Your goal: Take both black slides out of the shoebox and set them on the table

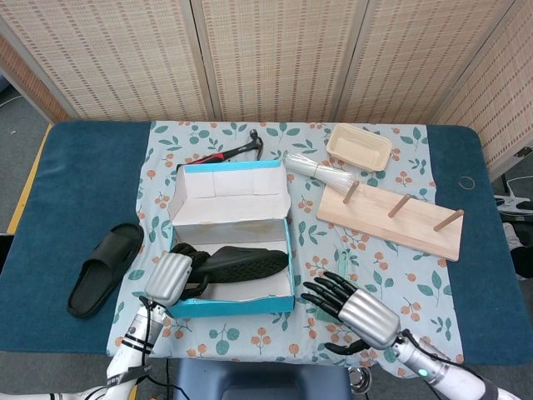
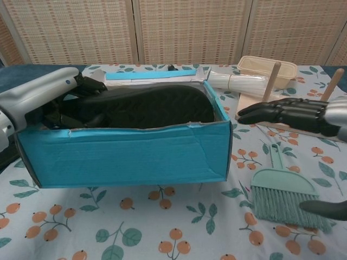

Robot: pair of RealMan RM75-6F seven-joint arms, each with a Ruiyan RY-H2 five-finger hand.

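Note:
A blue shoebox (image 1: 237, 304) (image 2: 130, 154) has its front raised off the table, lid flap up. One black slide (image 1: 241, 260) (image 2: 146, 105) lies inside it. My left hand (image 1: 171, 277) (image 2: 38, 97) reaches over the box's left end and grips the slide's near end with its dark fingers. The other black slide (image 1: 104, 268) rests on the blue table left of the box. My right hand (image 1: 354, 310) (image 2: 295, 114) hovers open, fingers spread toward the box's right wall, above a green brush.
A green hand brush (image 1: 337, 293) (image 2: 284, 197) lies right of the box under my right hand. A wooden peg board (image 1: 391, 218) (image 2: 295, 111), a beige tray (image 1: 359, 147), a plastic bundle (image 1: 321, 171) and a hammer (image 1: 225, 152) lie behind.

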